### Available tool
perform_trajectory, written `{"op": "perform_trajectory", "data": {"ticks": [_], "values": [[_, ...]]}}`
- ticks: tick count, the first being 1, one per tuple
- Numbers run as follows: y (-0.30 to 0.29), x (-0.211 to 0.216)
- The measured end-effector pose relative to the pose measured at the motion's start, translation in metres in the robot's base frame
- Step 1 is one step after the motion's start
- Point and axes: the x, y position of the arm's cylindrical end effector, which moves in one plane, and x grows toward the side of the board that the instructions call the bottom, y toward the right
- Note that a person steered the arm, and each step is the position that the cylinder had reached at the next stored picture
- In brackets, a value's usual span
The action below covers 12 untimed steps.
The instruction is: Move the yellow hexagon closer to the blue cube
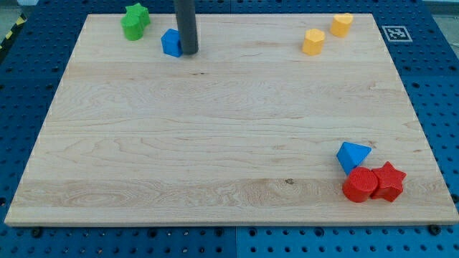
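The yellow hexagon (313,41) lies near the view's top right of the wooden board. A second yellow block (341,24), heart-like in shape, sits just up and right of it. The blue cube (171,42) is at the view's top left. My tip (188,51) stands right against the cube's right side, far to the left of the yellow hexagon. The rod rises straight up out of the view's top.
A green star block (135,21) sits up and left of the blue cube. At the view's bottom right lie a blue triangular block (352,155), a red cylinder (359,185) and a red star (389,180), close together. The board edge (229,223) borders a blue pegboard.
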Motion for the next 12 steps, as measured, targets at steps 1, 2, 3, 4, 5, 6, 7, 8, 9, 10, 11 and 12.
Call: {"op": "perform_trajectory", "data": {"ticks": [1, 2, 3, 4, 5, 6, 7, 8, 9, 10, 11, 12], "values": [[-0.018, -0.019], [-0.044, -0.026], [-0.034, -0.013], [0.042, 0.018], [0.132, 0.043], [0.232, 0.062], [0.328, 0.066], [0.365, 0.032], [0.362, 0.000], [0.359, 0.000], [0.323, -0.002], [0.279, -0.002]]}}
